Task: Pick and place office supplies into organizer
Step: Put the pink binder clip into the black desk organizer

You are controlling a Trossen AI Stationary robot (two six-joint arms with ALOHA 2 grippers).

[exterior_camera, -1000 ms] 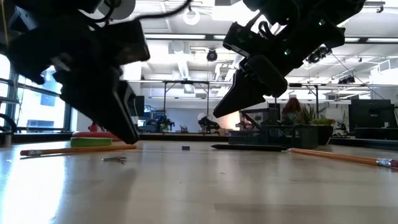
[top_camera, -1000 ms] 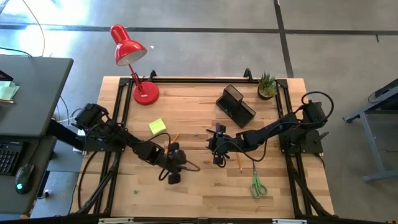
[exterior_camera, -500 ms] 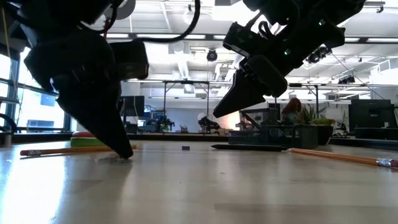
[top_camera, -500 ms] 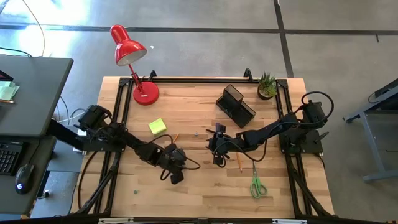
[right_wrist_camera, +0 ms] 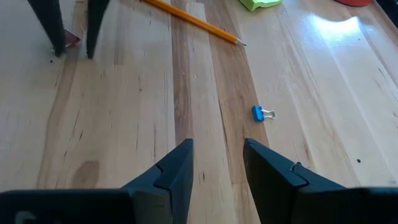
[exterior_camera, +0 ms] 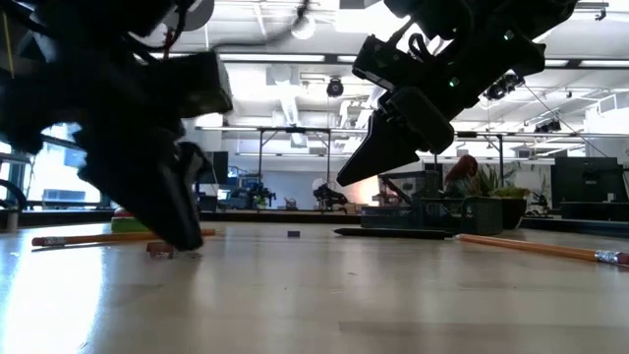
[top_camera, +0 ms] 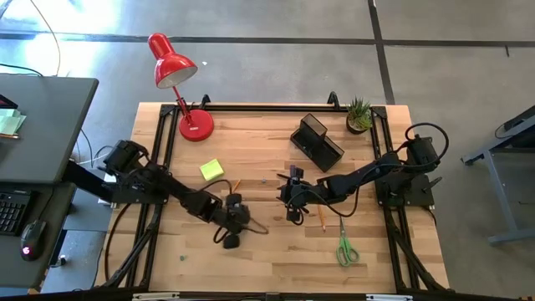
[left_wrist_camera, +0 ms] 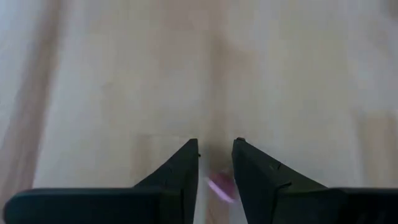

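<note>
Several office supplies lie spread over the wooden table (top_camera: pixel 251 259): a yellow-green sticky-note block (top_camera: pixel 211 170) toward the red lamp (top_camera: pixel 171 67), an orange pencil (right_wrist_camera: pixel 193 20) just beside it, a second pencil (top_camera: pixel 320 219) and green-handled scissors (top_camera: pixel 346 250) on the right side, a dark pen (exterior_camera: pixel 393 233) lying in front of the organizer in the low view, and a small blue binder clip (right_wrist_camera: pixel 262 113) near the middle. The black mesh organizer (top_camera: pixel 317 140) stands at the far side, next to the small potted plant (top_camera: pixel 359 114). The left pincer (top_camera: pixel 232 230) is down at the table surface in the middle-left, its fingers (left_wrist_camera: pixel 177 177) spread a little, with a small pinkish thing (left_wrist_camera: pixel 220 185) lying between their tips; whether they touch it I cannot tell. The right pincer (top_camera: pixel 290 201) hovers above the table centre, its fingers (right_wrist_camera: pixel 177 171) parted and holding nothing.
</note>
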